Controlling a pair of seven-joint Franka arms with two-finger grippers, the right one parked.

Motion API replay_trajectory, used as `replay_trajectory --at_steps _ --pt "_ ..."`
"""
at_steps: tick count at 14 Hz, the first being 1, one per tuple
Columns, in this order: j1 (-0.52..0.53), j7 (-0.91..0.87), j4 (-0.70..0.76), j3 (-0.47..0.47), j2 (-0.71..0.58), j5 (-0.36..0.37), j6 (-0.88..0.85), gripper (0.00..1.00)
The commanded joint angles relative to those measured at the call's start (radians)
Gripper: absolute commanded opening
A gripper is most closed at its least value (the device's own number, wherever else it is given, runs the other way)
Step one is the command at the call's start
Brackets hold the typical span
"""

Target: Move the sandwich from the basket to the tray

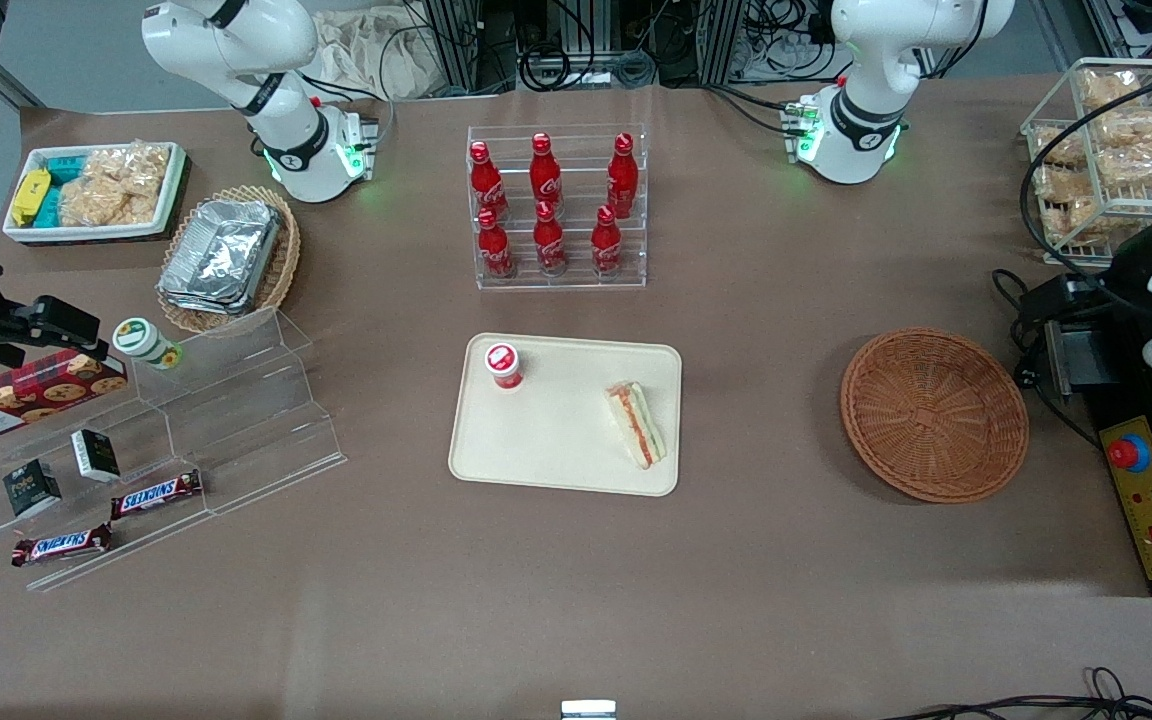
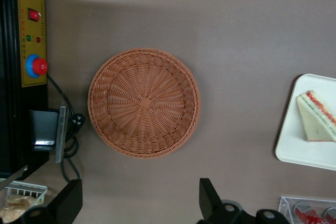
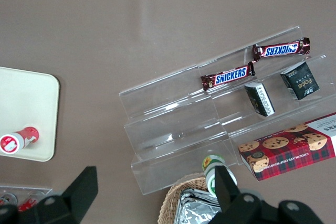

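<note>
The sandwich (image 1: 636, 424) is seen lying flat on the cream-beige tray (image 1: 556, 470), close to the tray's edge that faces the working arm's end of the tabletop (image 1: 576, 620). Its orange-red and green filling is exposed along the cut side. On the same tray, well apart from the sandwich and farther from the front camera, a small red-capped cup (image 1: 504, 365) is found standing near a corner.

The round reddish-brown wicker basket (image 1: 934, 414) is placed on the tabletop well apart from the tray, toward the working arm's end. Nothing is held in it; only its woven bottom is shown in the left wrist view (image 2: 144, 102).

The gripper (image 2: 140, 203) is held high above the tabletop, over the basket. Its two dark fingers (image 2: 209, 199) are spread wide apart and nothing is held between them. In the front view only part of the working arm is caught at the picture's edge, but the gripper is made out there.

Farther from the front camera than the tray, a clear rack of red cola bottles (image 1: 548, 205) is set. A yellow control box with a red button (image 1: 1148, 490) is placed beside the basket.
</note>
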Motion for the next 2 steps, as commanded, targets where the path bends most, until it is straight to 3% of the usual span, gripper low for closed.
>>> replay_trajectory --at_steps 1,2 --pt "0.002 0.079 -0.035 0.012 -0.042 0.017 -0.019 1.00" --pt "-0.001 0.102 -0.025 0.010 -0.035 0.023 -0.027 1.00"
